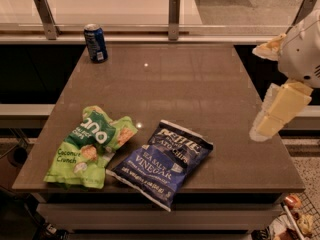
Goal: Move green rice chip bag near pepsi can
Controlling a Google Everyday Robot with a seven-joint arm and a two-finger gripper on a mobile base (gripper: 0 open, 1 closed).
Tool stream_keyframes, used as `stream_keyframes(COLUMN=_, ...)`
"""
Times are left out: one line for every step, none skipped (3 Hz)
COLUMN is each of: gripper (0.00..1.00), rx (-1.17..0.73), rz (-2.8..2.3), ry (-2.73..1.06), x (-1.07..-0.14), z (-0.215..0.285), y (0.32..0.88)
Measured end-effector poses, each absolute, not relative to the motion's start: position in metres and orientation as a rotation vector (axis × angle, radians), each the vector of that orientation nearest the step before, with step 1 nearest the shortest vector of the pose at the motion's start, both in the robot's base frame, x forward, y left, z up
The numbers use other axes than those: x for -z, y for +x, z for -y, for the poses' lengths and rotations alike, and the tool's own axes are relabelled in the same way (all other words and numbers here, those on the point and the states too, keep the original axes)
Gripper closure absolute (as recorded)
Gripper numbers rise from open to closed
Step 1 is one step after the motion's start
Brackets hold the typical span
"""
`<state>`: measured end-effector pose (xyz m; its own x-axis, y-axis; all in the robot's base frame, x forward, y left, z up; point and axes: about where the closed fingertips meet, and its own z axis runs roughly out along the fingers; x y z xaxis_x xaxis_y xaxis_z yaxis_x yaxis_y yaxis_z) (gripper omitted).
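Note:
The green rice chip bag (90, 148) lies flat near the table's front left corner. The pepsi can (95, 43) stands upright at the back left of the table, well apart from the bag. My gripper (264, 86) hangs over the table's right edge, far from both. Its cream fingers (280, 106) are spread apart and hold nothing.
A dark-blue Sea Salt Vinegar chip bag (162, 161) lies right beside the green bag, at the front middle. The grey table (190, 89) has a rail with metal posts (173, 16) behind it. There is clutter on the floor at the lower right (297, 219).

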<state>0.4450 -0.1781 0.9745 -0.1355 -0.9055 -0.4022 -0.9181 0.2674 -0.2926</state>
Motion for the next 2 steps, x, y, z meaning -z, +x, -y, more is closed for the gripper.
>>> stream_keyframes(gripper=0.0, rx=-0.116, rz=-1.911, ry=-1.625, x=-0.966, z=0.122, y=0.45)
stream_keyframes(gripper=0.0, rx=-0.163, rz=-1.822, ry=-1.638, x=-0.958, z=0.066, y=0.458)
